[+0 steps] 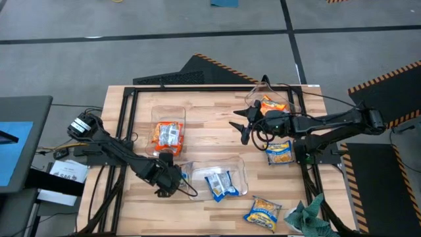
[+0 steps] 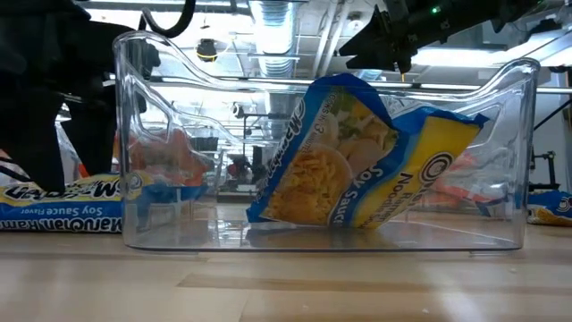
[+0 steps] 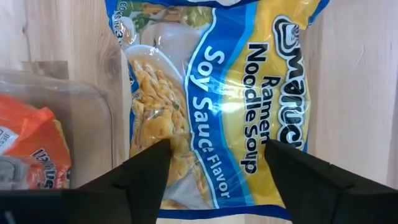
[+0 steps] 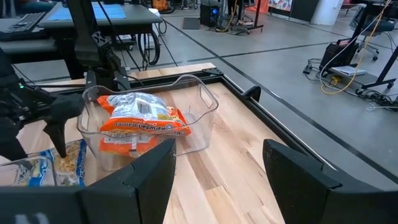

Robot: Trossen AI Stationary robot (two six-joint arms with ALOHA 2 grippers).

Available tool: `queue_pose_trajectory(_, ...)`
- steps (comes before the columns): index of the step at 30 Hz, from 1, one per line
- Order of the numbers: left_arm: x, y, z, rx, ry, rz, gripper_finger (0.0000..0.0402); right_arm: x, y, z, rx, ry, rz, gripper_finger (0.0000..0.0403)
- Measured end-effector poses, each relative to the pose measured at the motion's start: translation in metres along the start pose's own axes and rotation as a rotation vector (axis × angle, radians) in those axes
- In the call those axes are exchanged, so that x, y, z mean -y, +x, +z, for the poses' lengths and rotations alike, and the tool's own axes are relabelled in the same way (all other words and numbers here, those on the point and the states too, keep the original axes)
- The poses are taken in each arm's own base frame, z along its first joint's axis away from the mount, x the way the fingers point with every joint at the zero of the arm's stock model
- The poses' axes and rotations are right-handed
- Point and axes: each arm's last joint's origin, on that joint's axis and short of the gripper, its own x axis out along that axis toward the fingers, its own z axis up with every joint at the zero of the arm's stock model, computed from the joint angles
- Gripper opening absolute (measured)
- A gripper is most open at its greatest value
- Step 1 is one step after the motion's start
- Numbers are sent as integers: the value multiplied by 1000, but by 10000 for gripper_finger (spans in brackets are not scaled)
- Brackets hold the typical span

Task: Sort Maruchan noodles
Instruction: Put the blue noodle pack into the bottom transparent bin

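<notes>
The left end effector [image 1: 166, 176] is low over the near-left part of the table [image 1: 210, 131], its fingers [image 3: 146, 168] spread wide. Directly under it, between the two fingers, lies a blue-and-yellow soy sauce noodle packet [image 3: 217, 106], flat on the wood; the fingers stand to either side of it and are not closed on it. Just beside this end effector is a clear tub [image 1: 238, 172] with one blue-and-yellow packet [image 1: 220, 184] inside; in the low view the packet [image 2: 357, 156] leans tilted against the tub's wall.

The right end effector [image 1: 242, 126] hangs above the middle of the table, its fingers [image 4: 146, 168] apart and holding nothing. Farther along the table from it is a second tub [image 1: 168, 113] holding orange packets [image 1: 168, 135], the top one showing a silver-white back [image 4: 140, 106].

Behind the right arm, at the far right corner, a third tub [image 1: 263, 89] holds an orange packet [image 1: 273, 104]. A blue-and-yellow packet [image 1: 280, 153] lies on the table beside the right arm, and another [image 1: 264, 212] lies near the front edge, close to a teal cloth [image 1: 309, 214].
</notes>
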Motion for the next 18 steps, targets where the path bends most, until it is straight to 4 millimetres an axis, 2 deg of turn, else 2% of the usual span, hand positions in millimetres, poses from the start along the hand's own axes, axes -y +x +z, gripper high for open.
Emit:
queue_pose_trajectory(4,0,1,-4,-26,-19,21,203,0,0,0,0,0,0,264)
queue_pose_trajectory(10,-1,0,-9,-55,-73,57,27,0,0,0,0,0,0,264)
queue_pose_trajectory(14,-3,-6,-12,-76,-111,48,7,0,0,0,0,0,0,264)
queue_pose_trajectory(18,-4,-24,-11,-66,-136,1,1,0,0,0,0,0,0,264)
